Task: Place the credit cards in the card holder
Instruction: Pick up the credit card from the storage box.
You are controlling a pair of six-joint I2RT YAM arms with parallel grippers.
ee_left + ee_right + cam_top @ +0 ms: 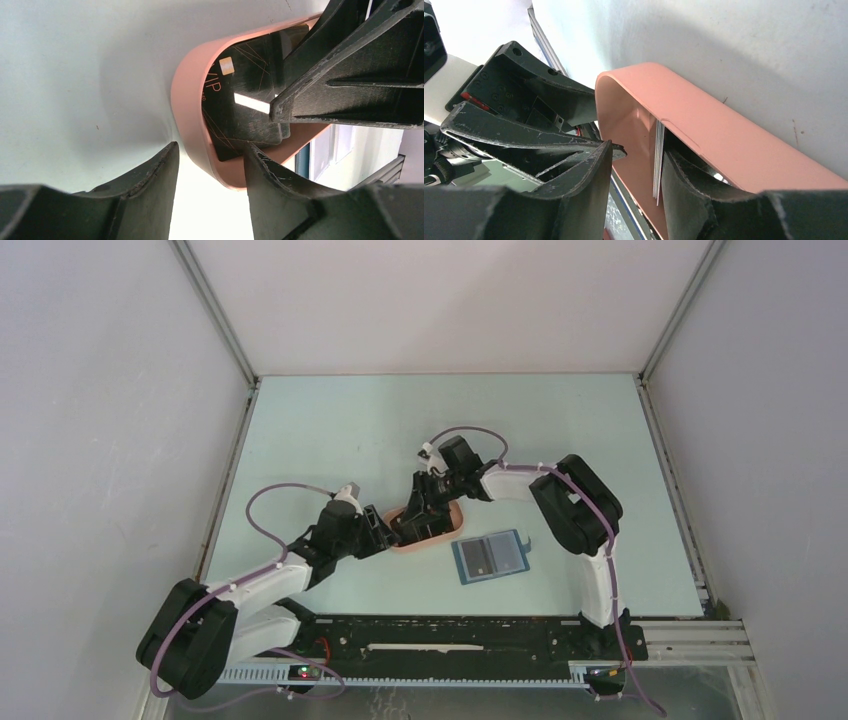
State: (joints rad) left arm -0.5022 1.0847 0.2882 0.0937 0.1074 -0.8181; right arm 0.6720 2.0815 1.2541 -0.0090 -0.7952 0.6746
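Note:
Several black credit cards lie stacked in a pink oval tray. In the right wrist view they stand edge-on against one finger that sits between them and the tray wall. My right gripper is open, with a gap between the other finger and the cards; from above it is over the tray. My left gripper is open astride the tray's end wall, at the tray's left end. The card holder, a blue wallet, lies open to the tray's right.
The two grippers crowd the tray from opposite sides, the right one's finger reaching over the cards close to my left fingers. White walls with metal posts enclose the pale green table. A black rail runs along the near edge.

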